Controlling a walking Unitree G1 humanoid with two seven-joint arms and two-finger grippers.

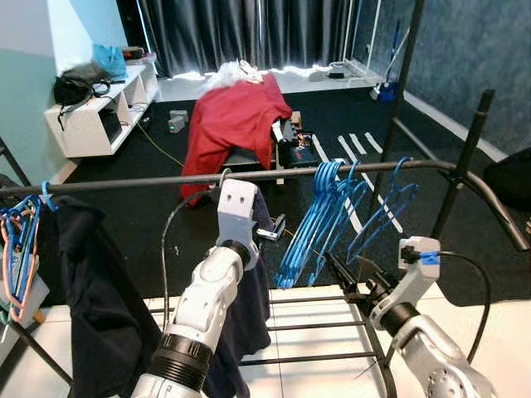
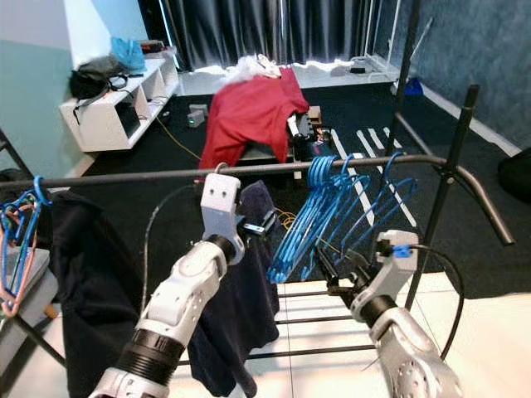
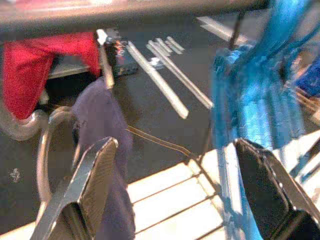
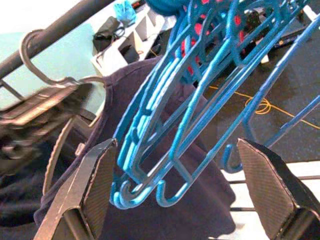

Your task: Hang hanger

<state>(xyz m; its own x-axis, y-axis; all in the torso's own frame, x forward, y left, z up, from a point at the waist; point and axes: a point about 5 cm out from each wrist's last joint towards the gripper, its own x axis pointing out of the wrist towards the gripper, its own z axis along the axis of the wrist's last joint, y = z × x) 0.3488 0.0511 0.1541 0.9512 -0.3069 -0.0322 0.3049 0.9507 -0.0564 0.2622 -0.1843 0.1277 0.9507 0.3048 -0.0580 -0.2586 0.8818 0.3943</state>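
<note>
Dark carpet runs back to heavy curtains, with a red garment draped over something low and a white shelf unit off to one side. Up front, a dark rail crosses the scene. On it hangs a navy garment on a silver hanger, its hook already over the rail, with a bunch of blue hangers near it.

From where things stand, the hanging looks done or nearly so: the left tool sits just below the rail beside the navy garment, its two black fingers wide apart and gripping nothing. The next move, I'd guess, calls for drawing that arm back without snagging the cloth or knocking the hook loose.

The right tool is lower, pointed up at the blue hangers, fingers also spread, the hanger bottoms dangling between them without clear contact.
</note>
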